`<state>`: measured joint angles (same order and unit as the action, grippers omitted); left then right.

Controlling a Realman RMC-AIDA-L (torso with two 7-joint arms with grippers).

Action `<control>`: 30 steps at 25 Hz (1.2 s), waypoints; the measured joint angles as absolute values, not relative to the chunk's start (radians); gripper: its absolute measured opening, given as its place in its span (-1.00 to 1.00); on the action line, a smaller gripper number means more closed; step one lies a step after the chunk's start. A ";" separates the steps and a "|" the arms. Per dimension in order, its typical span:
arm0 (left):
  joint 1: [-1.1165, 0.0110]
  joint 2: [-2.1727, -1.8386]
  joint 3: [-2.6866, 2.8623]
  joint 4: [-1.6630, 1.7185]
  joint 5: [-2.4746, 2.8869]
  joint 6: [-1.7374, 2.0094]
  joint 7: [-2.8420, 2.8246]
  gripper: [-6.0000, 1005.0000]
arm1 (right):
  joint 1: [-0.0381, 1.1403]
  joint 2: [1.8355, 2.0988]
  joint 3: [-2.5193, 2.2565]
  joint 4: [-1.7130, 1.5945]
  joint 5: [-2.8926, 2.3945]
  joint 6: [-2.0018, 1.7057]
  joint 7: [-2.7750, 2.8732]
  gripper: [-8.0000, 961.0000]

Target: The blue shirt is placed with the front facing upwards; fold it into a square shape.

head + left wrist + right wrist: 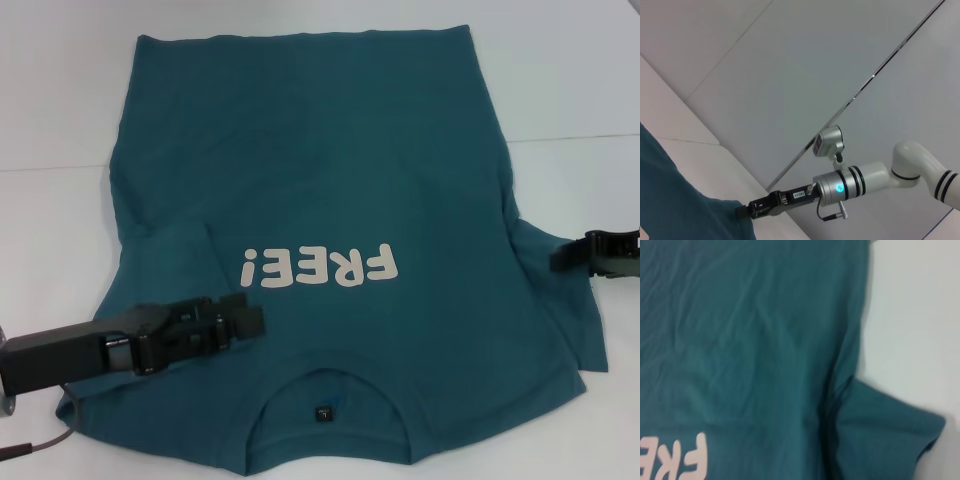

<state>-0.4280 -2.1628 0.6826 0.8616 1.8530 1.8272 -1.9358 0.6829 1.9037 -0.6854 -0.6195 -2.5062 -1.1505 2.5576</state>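
Head view had the left gripper (248,318) over the shirt (330,180), spread print-up on the table (60,120), grip unclear, right gripper (562,257) at the right sleeve, grip unclear; spreading that sleeve outward looks next.

The left hand (225,322) was all black, blocky, mounted on a boxy dark wrist with a thin grey cable trailing beneath it. The right hand (747,212) was black too, carrying a small white label, and joined a silver cylinder with a glowing teal light, black rings, a dangling plug and a glossy white arm.
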 joint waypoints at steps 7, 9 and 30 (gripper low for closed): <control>-0.424 -2.161 0.671 0.852 1.853 1.827 -1.936 0.31 | 0.683 1.904 -0.695 -0.619 -2.527 -1.134 2.569 -0.18; -0.423 -2.160 0.670 0.851 1.853 1.827 -1.936 0.31 | 0.685 1.904 -0.695 -0.619 -2.531 -1.134 2.569 -0.31; -0.422 -2.161 0.669 0.851 1.853 1.834 -1.946 0.31 | 0.778 1.863 -0.703 -0.647 -2.572 -1.130 2.617 -0.91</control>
<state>-0.4220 -2.1613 0.6691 0.8513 1.8531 1.8344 -1.9460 0.7780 1.8626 -0.7027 -0.6472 -2.5720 -1.1304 2.6170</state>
